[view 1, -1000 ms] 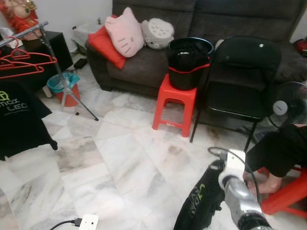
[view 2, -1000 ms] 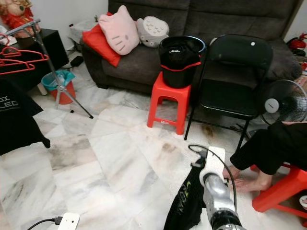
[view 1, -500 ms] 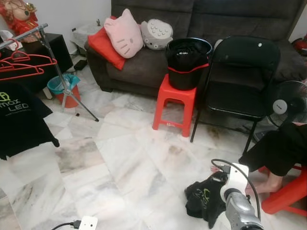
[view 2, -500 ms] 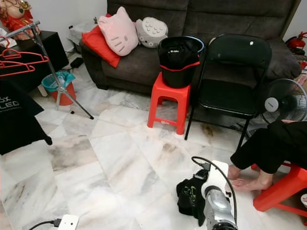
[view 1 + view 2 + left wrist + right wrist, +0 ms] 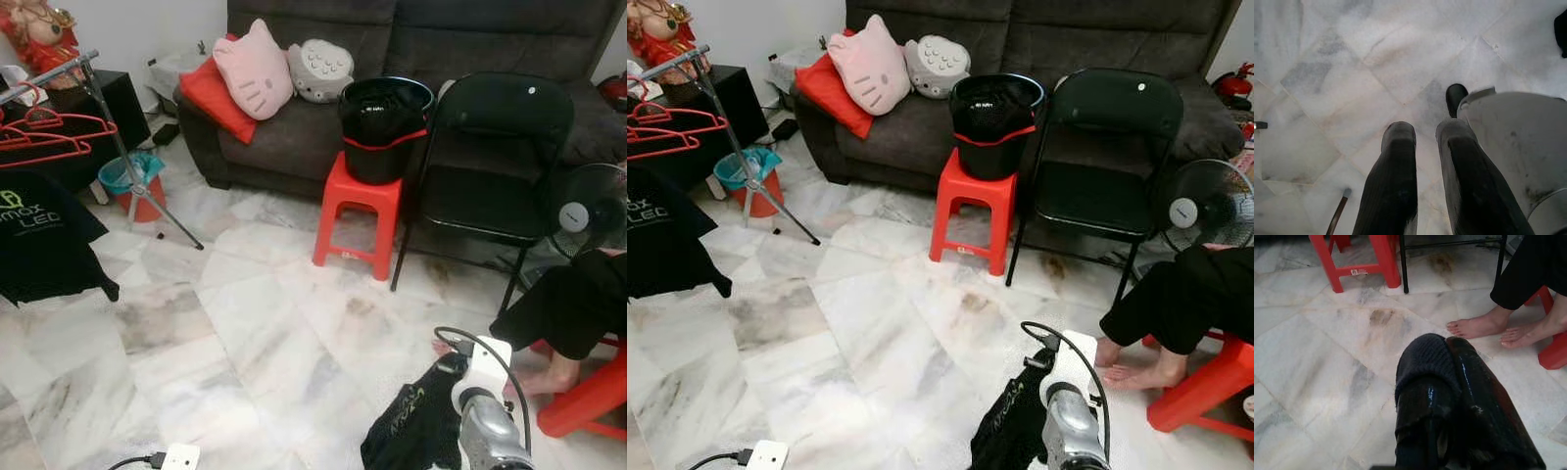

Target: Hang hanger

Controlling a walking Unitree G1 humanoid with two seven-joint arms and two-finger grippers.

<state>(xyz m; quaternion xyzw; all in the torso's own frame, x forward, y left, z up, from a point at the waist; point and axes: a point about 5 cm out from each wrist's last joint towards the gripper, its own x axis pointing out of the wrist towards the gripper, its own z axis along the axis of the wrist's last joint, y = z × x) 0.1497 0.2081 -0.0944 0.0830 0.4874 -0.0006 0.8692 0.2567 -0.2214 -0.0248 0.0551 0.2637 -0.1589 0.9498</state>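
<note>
Red hangers [image 5: 54, 137] hang on a silver rack bar [image 5: 54, 73] at the far left, above a black printed T-shirt [image 5: 44, 240] that hangs there too. My right gripper [image 5: 1444, 345] is shut on a black garment [image 5: 411, 431], which droops from it low at the front right, just above the marble floor. Dark fabric wraps one of its fingers [image 5: 1422, 364] in the right wrist view. My left gripper [image 5: 1425, 132] points down at bare floor, its fingers a narrow gap apart with nothing between them.
A red stool [image 5: 358, 211] carrying a black bucket [image 5: 384, 127] stands ahead, beside a black folding chair [image 5: 490, 166] and a fan [image 5: 593, 211]. A seated person's leg [image 5: 568, 313] and bare feet [image 5: 1479, 325] are close on the right. Part of my left arm shows front left.
The black garment, bunched up half a second ago, now hangs longer from my right gripper. The view has shifted slightly.
</note>
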